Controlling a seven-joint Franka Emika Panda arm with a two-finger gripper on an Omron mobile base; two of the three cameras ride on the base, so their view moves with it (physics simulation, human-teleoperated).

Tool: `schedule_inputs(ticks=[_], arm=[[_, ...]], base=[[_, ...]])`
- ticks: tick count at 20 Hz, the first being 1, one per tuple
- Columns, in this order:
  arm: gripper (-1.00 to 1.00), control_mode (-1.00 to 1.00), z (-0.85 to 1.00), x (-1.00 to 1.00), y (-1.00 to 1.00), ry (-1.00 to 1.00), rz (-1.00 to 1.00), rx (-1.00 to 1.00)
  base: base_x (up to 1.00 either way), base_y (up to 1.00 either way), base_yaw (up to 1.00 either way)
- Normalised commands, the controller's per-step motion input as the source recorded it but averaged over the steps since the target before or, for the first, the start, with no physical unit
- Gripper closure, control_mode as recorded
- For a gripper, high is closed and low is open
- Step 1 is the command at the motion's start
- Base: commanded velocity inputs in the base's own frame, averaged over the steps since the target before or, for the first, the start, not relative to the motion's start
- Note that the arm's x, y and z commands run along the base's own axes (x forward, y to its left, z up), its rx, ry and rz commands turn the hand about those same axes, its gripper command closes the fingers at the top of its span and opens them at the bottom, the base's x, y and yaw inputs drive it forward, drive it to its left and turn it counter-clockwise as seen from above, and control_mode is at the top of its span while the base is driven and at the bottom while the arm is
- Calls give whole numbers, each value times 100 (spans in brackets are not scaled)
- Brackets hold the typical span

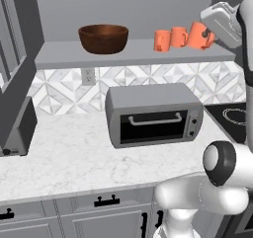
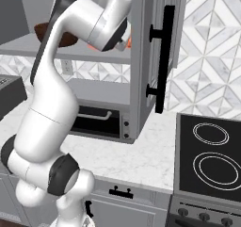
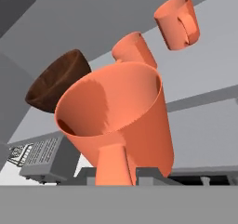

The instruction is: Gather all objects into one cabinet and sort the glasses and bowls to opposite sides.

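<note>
On the grey cabinet shelf (image 1: 64,55) the wide dark brown bowl (image 1: 104,38) stands at the left. Two orange mugs (image 1: 161,40) (image 1: 179,36) stand side by side at the right. My gripper (image 1: 206,34) is shut on a third orange mug (image 1: 199,35), tilted just right of them over the shelf's right end. In the hand view this held mug (image 3: 116,111) looms large, its handle (image 3: 112,165) clamped between the fingertips of my gripper (image 3: 116,175). Beyond it are the two standing mugs (image 3: 135,49) (image 3: 179,21) and the bowl (image 3: 58,81). In the right base view my arm hides most of the shelf.
A grey toaster oven (image 1: 153,114) sits on the marble counter under the shelf. The cabinet's right door (image 2: 146,56) hangs open with its black bar handle (image 2: 162,56), close to my arm. A black stovetop (image 2: 212,155) lies to the right. A dark appliance (image 1: 20,128) stands at the counter's left.
</note>
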Motion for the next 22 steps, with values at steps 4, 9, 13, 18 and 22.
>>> schedule_inputs(ticks=[4, 9, 13, 18, 22], arm=[[100, -100, -26, 53, 0, 0, -3, -6], [100, -100, -2, 37, 9, 0, -9, -6], [100, -100, -4, 0, 7, 0, 0, -2], [100, -100, -19, 1, 1, 0, 0, -5], [100, -100, -7, 8, 0, 0, 0, -14]], base=[[0, 0, 0], [0, 0, 0], [0, 0, 0], [0, 0, 0], [0, 0, 0]])
